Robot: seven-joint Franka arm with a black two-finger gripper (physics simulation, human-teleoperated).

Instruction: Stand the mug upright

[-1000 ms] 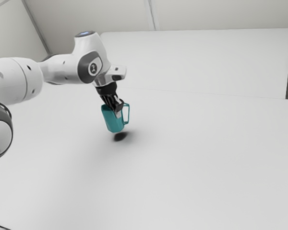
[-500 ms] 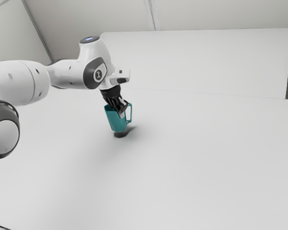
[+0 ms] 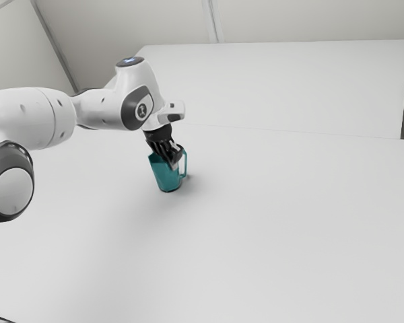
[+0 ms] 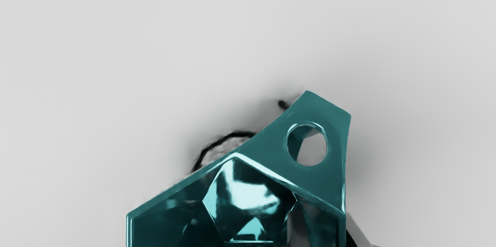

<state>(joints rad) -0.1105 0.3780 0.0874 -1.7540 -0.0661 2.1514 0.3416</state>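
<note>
Teal, glossy, faceted mug (image 3: 164, 177) pinched by its wall

Below the black two-finger gripper (image 3: 172, 163), the mug sits mouth up, base at the white table (image 3: 269, 229). One finger (image 4: 297, 229) is inside, the other (image 4: 359, 236) outside, closed on the wall near the handle (image 4: 333, 127). The exterior view shows the base; the wrist view instead shows the faceted interior and the handle's round hole.

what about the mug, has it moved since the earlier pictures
Yes: the mug has come down toward the table and shifted slightly to the exterior view's right, judged against the faint line behind it.
</note>
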